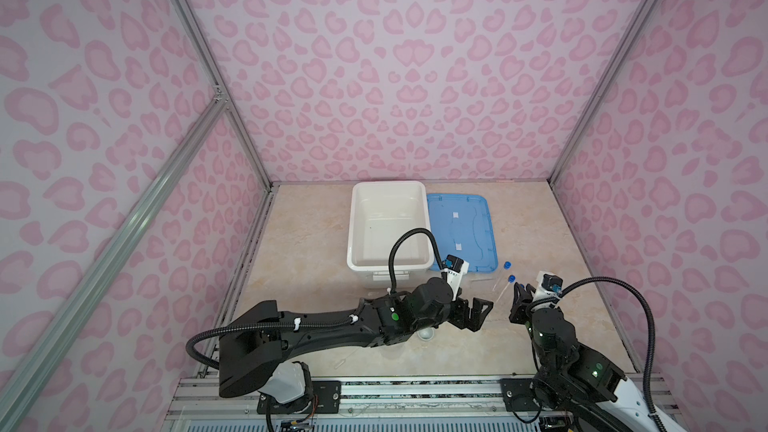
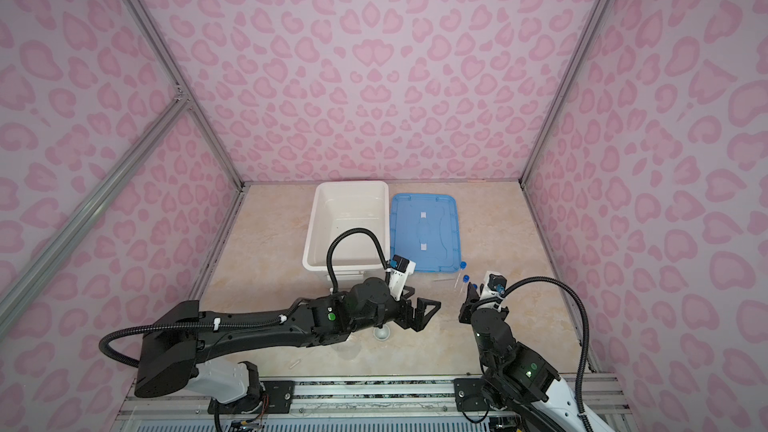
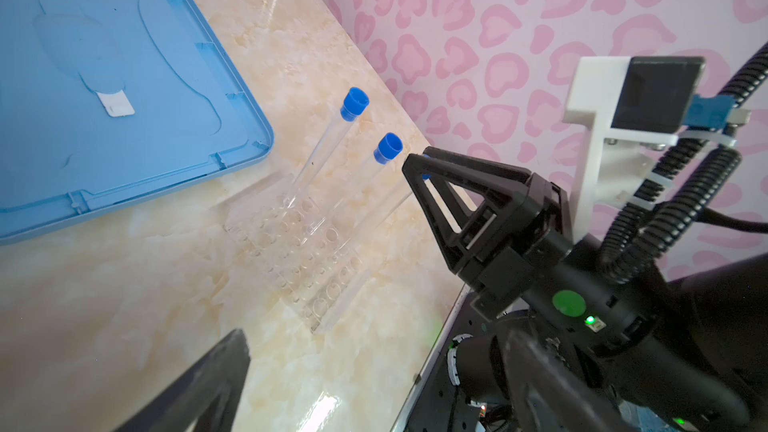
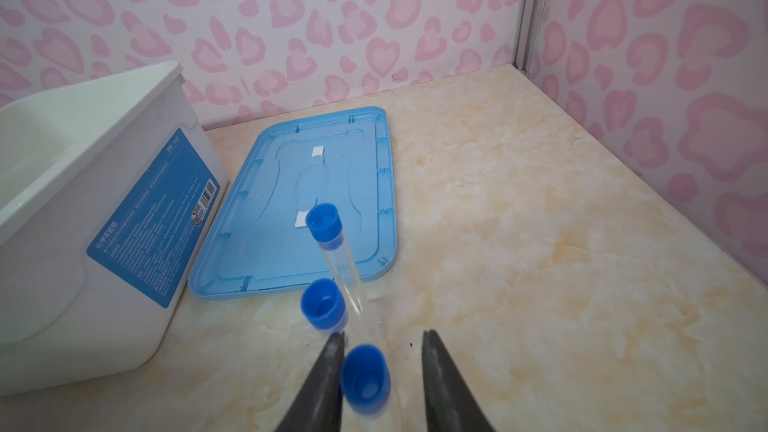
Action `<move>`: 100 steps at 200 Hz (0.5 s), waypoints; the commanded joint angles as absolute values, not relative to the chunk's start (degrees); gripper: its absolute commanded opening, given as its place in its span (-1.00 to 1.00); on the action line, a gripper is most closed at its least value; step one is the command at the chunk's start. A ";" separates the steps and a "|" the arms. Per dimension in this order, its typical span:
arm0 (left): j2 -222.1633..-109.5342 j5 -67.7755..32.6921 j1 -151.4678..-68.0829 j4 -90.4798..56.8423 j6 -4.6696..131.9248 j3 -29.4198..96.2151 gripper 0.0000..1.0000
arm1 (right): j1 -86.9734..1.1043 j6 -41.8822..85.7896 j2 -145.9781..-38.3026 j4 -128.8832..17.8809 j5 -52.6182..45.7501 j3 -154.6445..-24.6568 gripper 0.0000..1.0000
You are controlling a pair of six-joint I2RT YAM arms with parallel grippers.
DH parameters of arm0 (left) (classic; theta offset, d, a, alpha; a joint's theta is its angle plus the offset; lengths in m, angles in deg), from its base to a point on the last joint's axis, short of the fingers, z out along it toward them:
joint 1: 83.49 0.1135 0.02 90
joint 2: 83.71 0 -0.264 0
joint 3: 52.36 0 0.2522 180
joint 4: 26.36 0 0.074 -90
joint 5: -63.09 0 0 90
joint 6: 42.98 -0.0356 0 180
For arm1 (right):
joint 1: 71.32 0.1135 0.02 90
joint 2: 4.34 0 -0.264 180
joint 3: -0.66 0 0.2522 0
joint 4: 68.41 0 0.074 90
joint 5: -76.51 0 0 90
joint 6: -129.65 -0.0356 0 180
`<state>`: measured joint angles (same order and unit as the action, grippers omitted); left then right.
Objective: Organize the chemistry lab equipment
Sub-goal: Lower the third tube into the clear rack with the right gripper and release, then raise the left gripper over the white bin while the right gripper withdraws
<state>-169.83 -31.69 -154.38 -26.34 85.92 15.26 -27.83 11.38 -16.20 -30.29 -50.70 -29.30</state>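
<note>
Op: Top views, quick?

Me: In both top views the bin [image 1: 357, 222] sits mid back edge of the table [image 1: 307, 268], w/ the lid [image 1: 469, 209] flat beside it toward the right edge. The tubes [image 1: 507, 265] stand just off the lid's front corner, right of centre. My right gripper [image 1: 523, 290] is up against them. My left gripper [image 1: 484, 315] hangs near, jaws spread wide, nothing in them. One dish [image 1: 426, 333] peeks from under my left arm. What looks like the dropper [image 1: 340, 364] lies by the front edge.

Op: Left wrist?

Me: The tubes are tilted, feet in a clear rack [image 3: 299, 251] just off the lid. Two show their caps fully. The last one's cap is mostly hidden behind my right gripper.

Op: Right wrist?

Me: The third tube [image 4: 365, 380] has its cap btwn my jaws. They're parted wider than the cap. One of my fingers [image 4: 328, 384] is touching it or just beside it, can't tell which. The other is clearly apart, so no clamp. The rack carries that tube, not me.

Op: What could go wrong?

Me: Imo the near finger. If I back off sideways it drags the cap, and the tube tips further and knocks its neighbour or levers out. The rack looks light, so it'd prob. slide or tip w/ all three. Pulling out along the tube's line is safer. Also my left gripper is close, so reaching in now risks a clash over the rack.
</note>
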 commanded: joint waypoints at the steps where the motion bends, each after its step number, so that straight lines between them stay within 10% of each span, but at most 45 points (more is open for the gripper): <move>1: -170.35 -32.36 -154.39 -28.55 85.78 15.52 0.95 | -27.81 11.42 -15.93 -29.82 -50.38 -29.09 -0.28; 21: -170.55 -32.05 -154.41 -28.68 86.04 15.63 0.95 | -27.86 10.63 -16.04 -29.18 -50.44 -29.60 -0.18; 75: -168.78 -36.32 -156.95 -21.94 81.56 19.89 0.95 | -27.81 9.20 -11.74 -25.51 -53.74 -33.53 0.94; 100: -167.96 -36.16 -156.89 -19.27 81.43 22.13 0.95 | -27.91 9.47 -11.82 -24.25 -54.47 -36.96 0.96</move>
